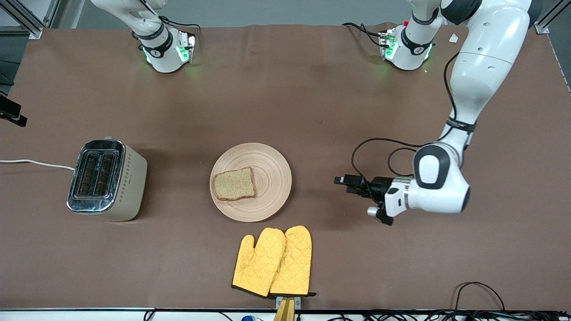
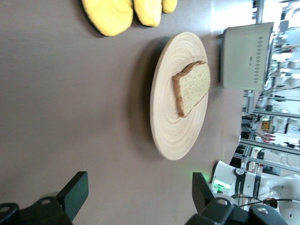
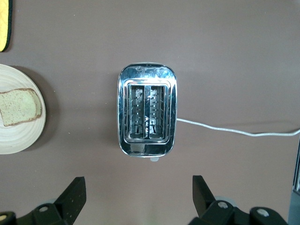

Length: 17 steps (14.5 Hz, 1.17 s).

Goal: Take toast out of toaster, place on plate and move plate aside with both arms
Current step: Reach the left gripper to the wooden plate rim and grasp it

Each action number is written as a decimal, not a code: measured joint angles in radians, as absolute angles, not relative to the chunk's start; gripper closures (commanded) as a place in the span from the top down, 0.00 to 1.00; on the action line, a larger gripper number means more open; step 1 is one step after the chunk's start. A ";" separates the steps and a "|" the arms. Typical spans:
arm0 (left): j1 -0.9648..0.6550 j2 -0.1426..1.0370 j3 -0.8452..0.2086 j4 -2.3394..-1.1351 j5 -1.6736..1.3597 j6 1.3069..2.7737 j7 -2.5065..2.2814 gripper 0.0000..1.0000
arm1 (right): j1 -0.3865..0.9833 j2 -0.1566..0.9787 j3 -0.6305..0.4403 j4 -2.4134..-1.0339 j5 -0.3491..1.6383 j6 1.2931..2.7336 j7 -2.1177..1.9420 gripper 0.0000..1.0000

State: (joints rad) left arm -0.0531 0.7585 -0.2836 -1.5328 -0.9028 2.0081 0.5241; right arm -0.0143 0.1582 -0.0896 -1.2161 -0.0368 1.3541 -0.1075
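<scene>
Toast [image 1: 234,183] on plate [image 1: 272,178], brown table [image 1: 312,111], both grippers empty

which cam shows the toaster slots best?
Right wrist view: it looks straight down into the toaster, showing both slots, which look empty. The front view shows the slots at an angle. The left wrist view shows only a side panel, past the plate.

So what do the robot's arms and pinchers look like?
Both arms are chunky and white with black bands at the joints. Their round white bases glow green. Thin black cables loop beside the left arm. The left gripper is black. The right gripper has flat black fingers.
</scene>
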 measured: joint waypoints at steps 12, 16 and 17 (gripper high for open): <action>-0.169 0.881 -0.336 -1.619 -1.268 2.247 0.817 0.60 | -0.023 0.031 -0.031 -1.449 -0.036 1.475 -0.051 1.00; -0.201 0.938 -0.337 -1.569 -1.314 2.265 0.817 0.54 | -0.025 0.029 -0.032 -1.463 -0.009 1.470 -0.042 1.00; -0.211 0.949 -0.337 -1.559 -1.326 2.276 0.817 0.51 | -0.026 0.029 -0.032 -1.464 -0.006 1.463 -0.041 1.00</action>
